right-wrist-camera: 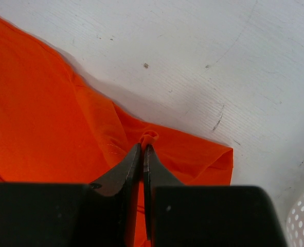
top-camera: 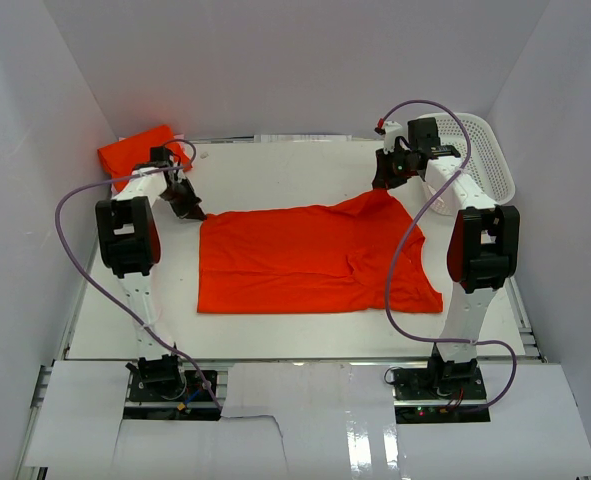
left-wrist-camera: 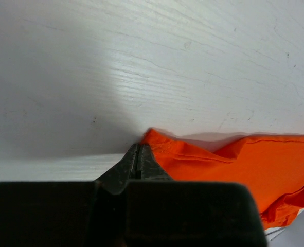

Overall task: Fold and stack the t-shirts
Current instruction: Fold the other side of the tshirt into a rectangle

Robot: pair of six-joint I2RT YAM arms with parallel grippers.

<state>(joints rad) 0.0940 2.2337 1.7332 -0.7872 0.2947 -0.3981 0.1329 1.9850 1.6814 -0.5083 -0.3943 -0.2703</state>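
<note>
**Far Edge Pinched in Two Places**

Spread flat mid-tabletop [top-camera: 275, 165]: the open t-shirt [top-camera: 305, 265], long axis running left to right across both arms. Closed to a sliver on its far-left corner: the left end effector [top-camera: 190, 212], with only the very tip of the fabric caught, judging from the wrist view. Clamped likewise on a small pucker by the far edge, short of the right corner: the right end effector [top-camera: 385, 183]. Straight toward the bases from both tips, all the rest of the cloth; so probably a pull of the far edge nearward, with equal reach for each arm. Parked at the far-left corner, a folded t-shirt [top-camera: 140, 152]. Far right, a white mesh basket [top-camera: 485, 150]. Plain white tabletop, white walls on three sides.
</note>
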